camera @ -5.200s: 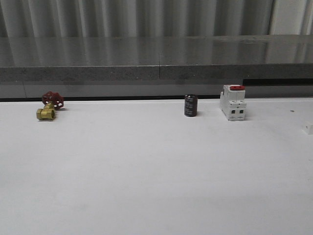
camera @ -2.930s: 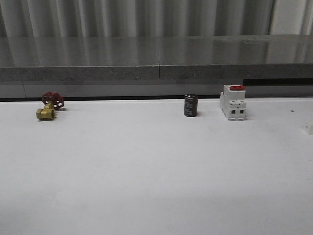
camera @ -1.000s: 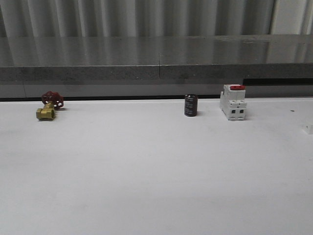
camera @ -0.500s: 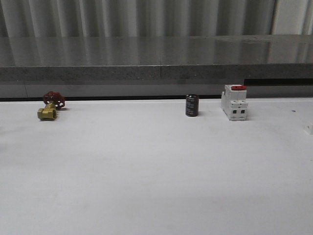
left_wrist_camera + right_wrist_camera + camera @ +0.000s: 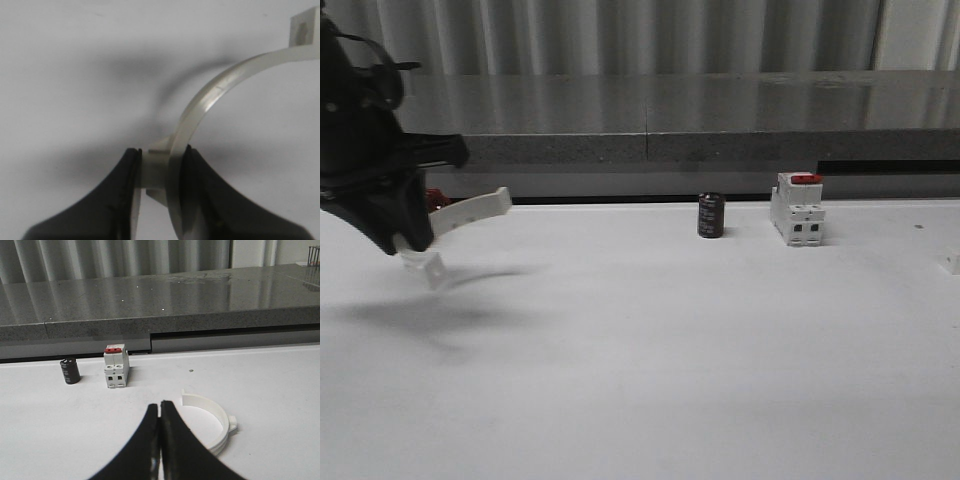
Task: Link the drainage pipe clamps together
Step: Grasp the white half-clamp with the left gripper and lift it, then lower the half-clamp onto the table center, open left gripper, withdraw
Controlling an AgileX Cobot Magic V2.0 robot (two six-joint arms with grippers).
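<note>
White plastic, one drainage pipe clamp half (image 5: pixel 470 212) hung above the table (image 5: pixel 670 350) at about nine o'clock in the front view, pinched by the left gripper (image 5: pixel 160 172), whose black fingers (image 5: pixel 125 175) were closed tight on its band near the middle. The other clamp half (image 5: pixel 212 422) lay flat on the table just beside the right gripper (image 5: pixel 160 412), untouched; that gripper's fingers met with nothing between them. Toward two to three o'clock stood a black capacitor (image 5: pixel 710 215) and a white breaker (image 5: pixel 797 208) with a red top.
</note>
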